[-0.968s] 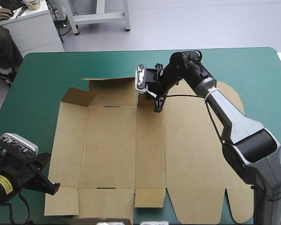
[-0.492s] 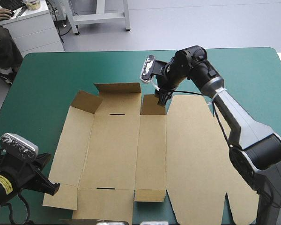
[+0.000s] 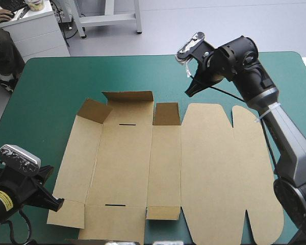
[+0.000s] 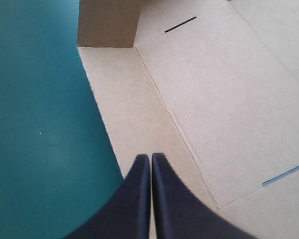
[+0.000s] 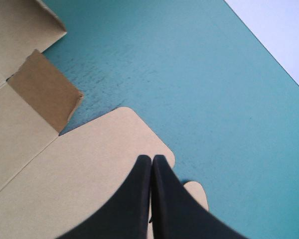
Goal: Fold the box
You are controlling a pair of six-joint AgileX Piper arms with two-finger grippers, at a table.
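Since the box (image 3: 158, 168) lies almost flat on the table (image 3: 51, 81) with only its far flaps (image 3: 127, 97) tilted up, I judge folding barely begun. My right gripper (image 3: 189, 92) hovers above the far edge, fingers pressed together, empty. My left gripper (image 3: 58, 204), also closed on nothing, sits at the near-left corner, waiting above it.

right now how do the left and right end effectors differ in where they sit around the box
The left end effector sits at the near left corner of the box; the right end effector hangs by its far edge, at the rounded flaps. Ahead of the left lies the box itself; ahead of the right, mostly bare teal-green cover. Both are shut and hold nothing.
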